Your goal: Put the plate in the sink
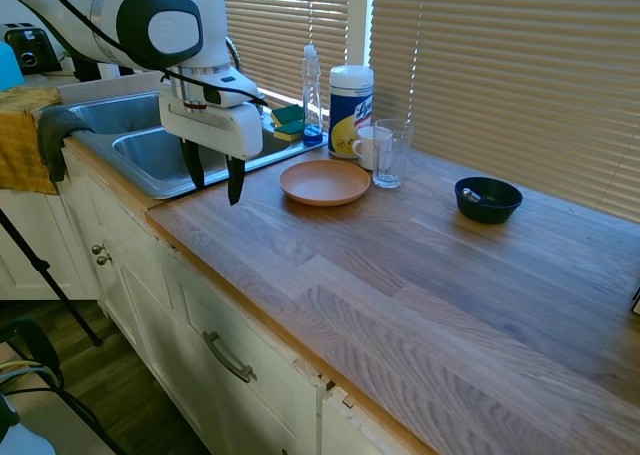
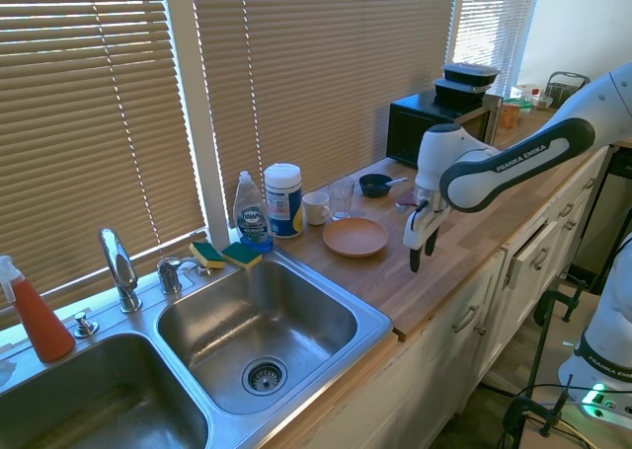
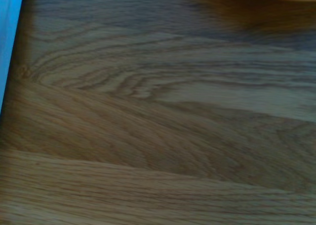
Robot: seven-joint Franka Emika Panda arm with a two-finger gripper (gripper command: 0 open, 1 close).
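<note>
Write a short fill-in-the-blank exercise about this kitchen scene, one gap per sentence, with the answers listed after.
1. The orange plate lies on the wooden ____.
2. The gripper hangs above the wood with its fingers ____, holding nothing.
3. The clear glass stands beside a white ____.
4. The two sponges lie on the rim of the ____.

Missing words: counter; open; mug; sink

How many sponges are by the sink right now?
2: both sponges sit side by side on the sink rim behind the basin, one nearer the faucet, the other beside the soap bottle.
</note>
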